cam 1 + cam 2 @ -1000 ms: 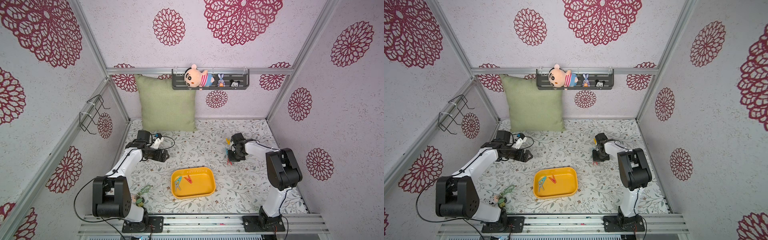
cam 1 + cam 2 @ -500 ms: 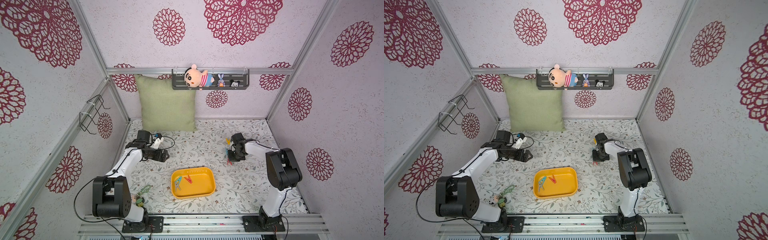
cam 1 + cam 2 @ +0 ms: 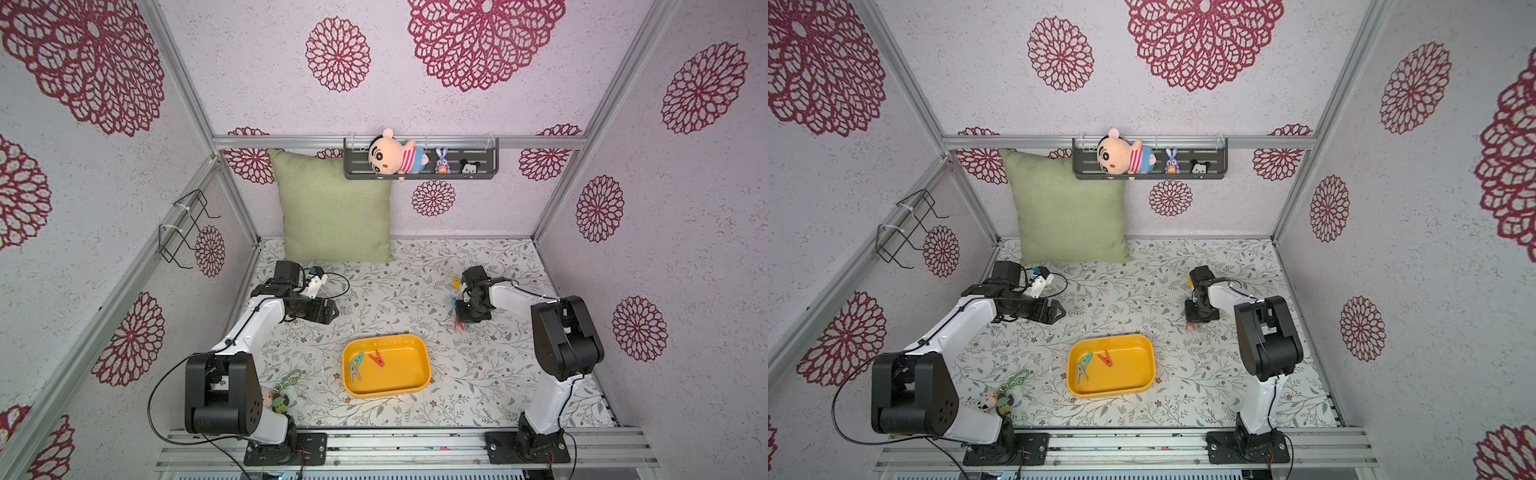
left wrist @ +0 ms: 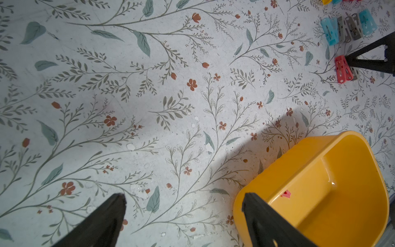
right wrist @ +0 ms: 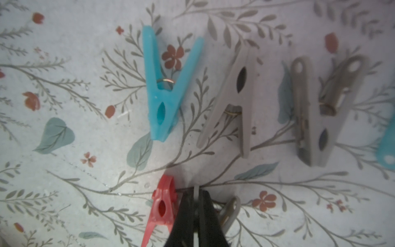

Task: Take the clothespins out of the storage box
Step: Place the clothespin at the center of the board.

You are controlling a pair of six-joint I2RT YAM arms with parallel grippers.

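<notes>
While your left gripper (image 3: 331, 311) hangs at the storage box's (image 3: 405, 372) ten o'clock with jaws wide apart, your right gripper (image 5: 195, 192) sits at two o'clock. Its fingers are pressed together, seemingly pinching a grey clothespin (image 5: 230, 210) by one leg, though the view is blurred. A red clothespin (image 5: 162, 207) lies just beside it on the table (image 3: 386, 291). Inside the box are a teal peg (image 3: 356, 363) and a red peg (image 3: 377, 358).

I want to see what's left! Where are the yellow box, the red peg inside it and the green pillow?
yellow box (image 3: 405, 368): in a top view, bare floor.
red peg (image 3: 377, 358): in a top view, its middle.
green pillow (image 3: 334, 212): in a top view, its middle.
</notes>
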